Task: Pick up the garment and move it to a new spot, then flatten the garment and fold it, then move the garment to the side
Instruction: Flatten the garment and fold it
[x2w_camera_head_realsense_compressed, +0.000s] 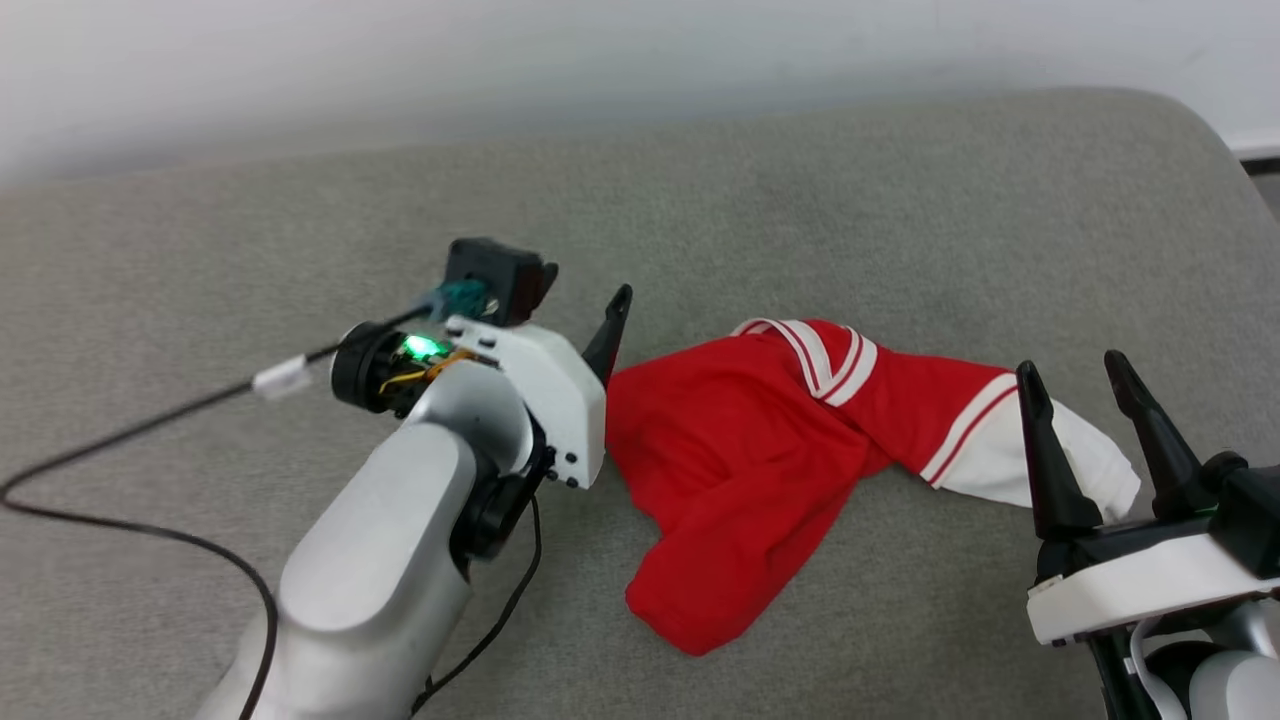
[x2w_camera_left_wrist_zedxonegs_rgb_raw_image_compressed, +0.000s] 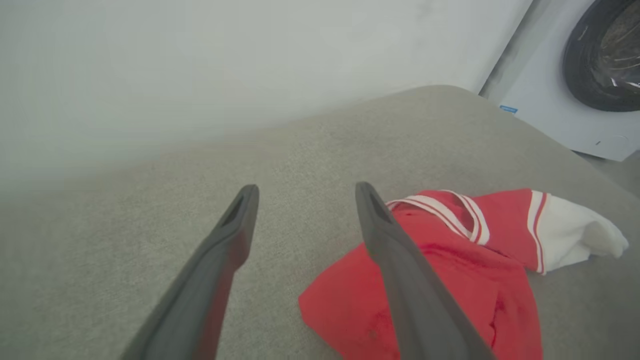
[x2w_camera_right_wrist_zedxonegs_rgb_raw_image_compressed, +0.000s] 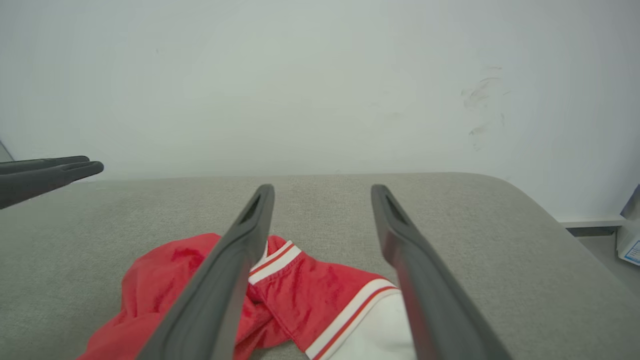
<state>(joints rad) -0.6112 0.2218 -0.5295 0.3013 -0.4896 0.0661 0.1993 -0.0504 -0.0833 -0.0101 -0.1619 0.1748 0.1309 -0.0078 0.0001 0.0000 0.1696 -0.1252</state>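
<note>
- The garment (x2w_camera_head_realsense_compressed: 740, 470) is lying crumpled in a heap on the grey padded surface (x2w_camera_head_realsense_compressed: 300, 220), right of the middle and toward the near edge. One white sleeve (x2w_camera_head_realsense_compressed: 1095, 455) is trailing out to the right and the striped trim (x2w_camera_head_realsense_compressed: 825, 355) is bunched on top; no lettering is showing.
- The left gripper (x2w_camera_left_wrist_zedxonegs_rgb_raw_image_compressed: 306, 194) is hanging just beside the heap's left edge, its two dark fingers spread wide and holding nothing. In the left wrist view one finger is crossing in front of the red cloth, but it cannot be told whether it is touching.
- The right gripper (x2w_camera_head_realsense_compressed: 1074, 372) is sitting at the near right, its fingers likewise spread wide and empty, pointing over the white sleeve.
- Judging by the heap, the robot is working on the first step. The pick-up has not yet begun, and moving, flattening, folding and setting aside are all waiting.
- The next move is probably calling for each gripper to come down onto its own end of the cloth, the left on the red body and the right on the sleeve or shoulder. Each should be pinching a single fold rather than the padding beneath.
- A grip taken too deep is risking a bundled lift that would make flattening harder afterwards.
</note>
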